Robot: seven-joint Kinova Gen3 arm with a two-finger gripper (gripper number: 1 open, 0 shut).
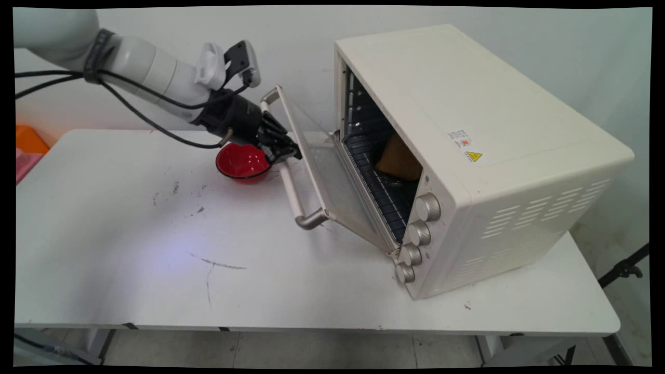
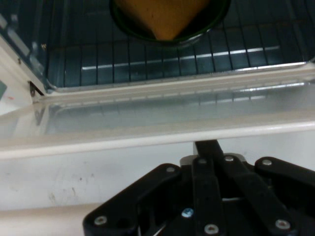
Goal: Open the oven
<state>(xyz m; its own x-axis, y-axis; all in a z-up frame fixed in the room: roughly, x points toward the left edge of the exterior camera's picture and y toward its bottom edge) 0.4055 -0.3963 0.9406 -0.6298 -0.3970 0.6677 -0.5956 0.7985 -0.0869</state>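
Reaching in from ten o'clock, slanted down, pincer shut empty just past oven door handle, red bowl just at its nine o'clock.

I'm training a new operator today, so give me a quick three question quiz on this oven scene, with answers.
1. True or false: the oven door is fully shut.
2. What sits on the rack inside the oven: A) a brown wedge of food in a dark dish, B) a metal kettle, C) a stack of cups?
3. Fill in: the hand is at the door's ____, beside a red bowl on the table.

Key
1. False: it hangs partly open.
2. A
3. handle
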